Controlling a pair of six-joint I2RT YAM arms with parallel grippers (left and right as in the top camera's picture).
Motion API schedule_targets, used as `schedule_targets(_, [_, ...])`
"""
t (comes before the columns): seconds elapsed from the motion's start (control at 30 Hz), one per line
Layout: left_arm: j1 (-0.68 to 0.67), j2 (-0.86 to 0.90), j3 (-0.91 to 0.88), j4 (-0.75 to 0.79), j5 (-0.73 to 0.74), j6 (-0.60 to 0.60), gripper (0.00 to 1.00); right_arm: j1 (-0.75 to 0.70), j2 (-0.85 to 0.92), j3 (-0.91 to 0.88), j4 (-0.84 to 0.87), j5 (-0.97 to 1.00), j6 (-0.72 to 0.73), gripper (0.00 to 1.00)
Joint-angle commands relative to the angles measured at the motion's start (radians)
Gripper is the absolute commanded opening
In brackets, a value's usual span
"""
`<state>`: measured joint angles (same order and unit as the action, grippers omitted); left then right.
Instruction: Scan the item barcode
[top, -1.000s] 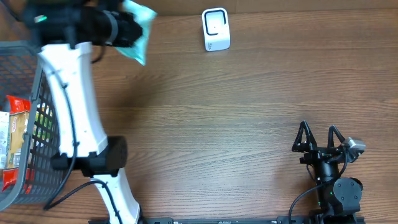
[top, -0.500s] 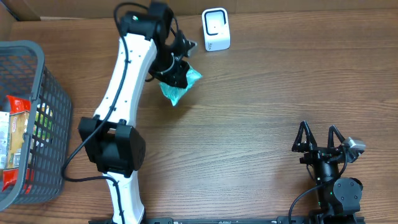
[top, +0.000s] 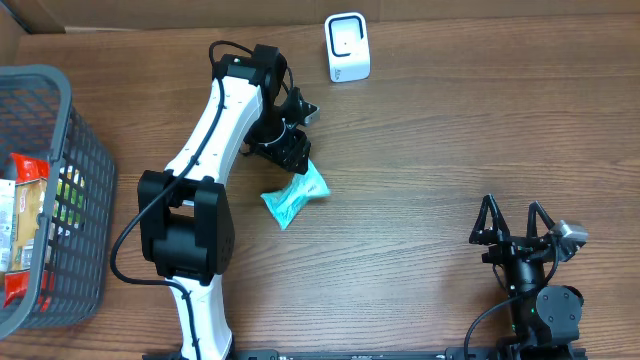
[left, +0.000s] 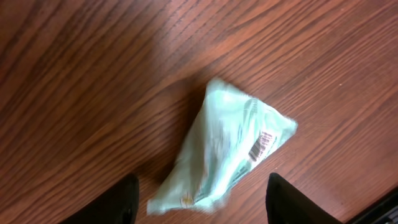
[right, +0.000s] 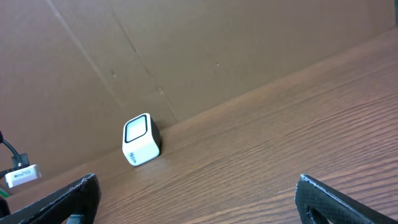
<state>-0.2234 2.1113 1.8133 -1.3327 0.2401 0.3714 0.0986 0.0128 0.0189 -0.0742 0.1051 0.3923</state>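
Overhead: the pale teal packet (top: 296, 196) lies flat on the wooden table (top: 430, 130), near the middle, loose and just at 5 o'clock from the left gripper (top: 292, 152). The white barcode scanner (top: 347, 47) stands at 1 o'clock from that gripper, well apart from the packet. A grey wire basket (top: 60, 130) holding groceries sits at the 9 o'clock edge. The right gripper (top: 511, 205) rests at 4 o'clock, jaws spread wide, holding nothing.

Left wrist: the left gripper (left: 202, 180) has its fingers apart. The packet (left: 217, 155) lies on the wood between them, ungripped, a barcode print (left: 261, 144) at its 3 o'clock corner.

Right wrist: the right gripper (right: 196, 193) is wide apart, with the scanner (right: 141, 139) at 11 o'clock by a cardboard wall (right: 186, 50).
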Motion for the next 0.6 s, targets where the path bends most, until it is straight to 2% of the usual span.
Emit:
schedule_targets(0.0, [-0.011, -0.006, 0.058, 0.003, -0.05, -0.024, 0.58, -0.002, -0.009, -0.011, 0.004, 0.006, 0.003, 1.0])
schedule_targets(0.1, [-0.011, -0.006, 0.111, 0.001, -0.085, -0.111, 0.56, -0.002, -0.009, -0.011, 0.004, 0.006, 0.003, 1.0])
schedule_targets(0.17, [-0.011, -0.006, 0.132, -0.002, -0.087, -0.186, 0.5, -0.002, -0.009, -0.011, 0.004, 0.006, 0.003, 1.0])
schedule_targets(0.3, [-0.013, -0.013, 0.137, -0.027, -0.061, -0.371, 0.22, -0.002, -0.009, -0.011, 0.004, 0.006, 0.003, 1.0])
schedule_targets(0.37, [-0.013, -0.014, 0.137, -0.058, -0.048, -0.431, 0.14, -0.002, -0.009, -0.011, 0.004, 0.006, 0.003, 1.0])
schedule_targets(0.47, [-0.016, -0.026, 0.137, -0.086, -0.048, -0.491, 0.06, -0.002, -0.009, -0.011, 0.004, 0.006, 0.003, 1.0])
schedule_targets(0.57, [-0.031, -0.083, 0.137, -0.074, -0.054, -0.536, 0.05, -0.002, -0.009, -0.011, 0.004, 0.006, 0.003, 1.0])
